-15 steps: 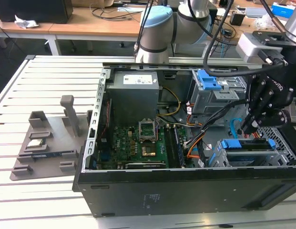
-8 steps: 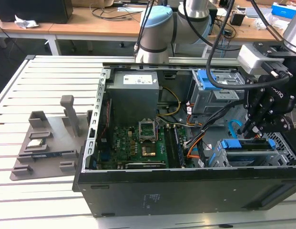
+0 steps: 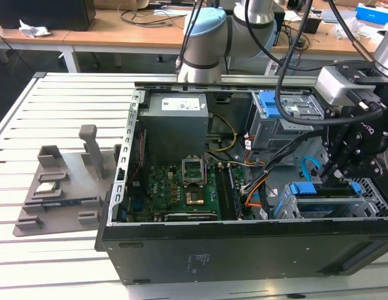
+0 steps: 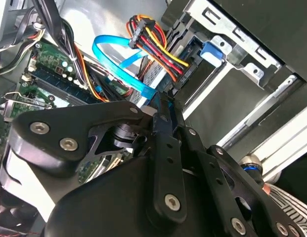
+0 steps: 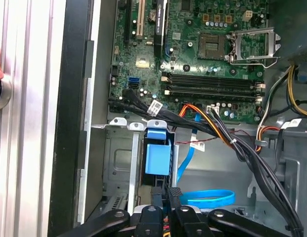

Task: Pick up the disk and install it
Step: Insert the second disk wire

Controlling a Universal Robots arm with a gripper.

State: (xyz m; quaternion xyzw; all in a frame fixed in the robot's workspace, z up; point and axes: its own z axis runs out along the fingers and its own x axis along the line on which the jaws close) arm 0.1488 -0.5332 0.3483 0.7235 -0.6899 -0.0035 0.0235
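The disk (image 3: 306, 189), silver in a bright blue frame, stands on edge in the drive cage (image 3: 375, 200) at the near right corner of the open computer case. My gripper (image 3: 334, 177) hangs straight above it. In the first wrist view the disk's blue frame (image 5: 158, 158) lies just beyond my gripper (image 5: 167, 197), whose fingers are shut together at the disk's near end. I cannot tell whether they pinch part of the frame. In the second wrist view my gripper (image 4: 163, 101) points at the cage, where a blue tab of the disk (image 4: 212, 52) shows.
A blue flat cable (image 5: 207, 197) and a bundle of coloured wires (image 4: 153, 42) run close by the fingers. A grey cage with a blue latch (image 3: 287, 109) sits at the case's far right, by the power supply (image 3: 178, 122). The motherboard (image 3: 181, 187) lies mid-case. A grey fixture (image 3: 62, 181) stands on the table.
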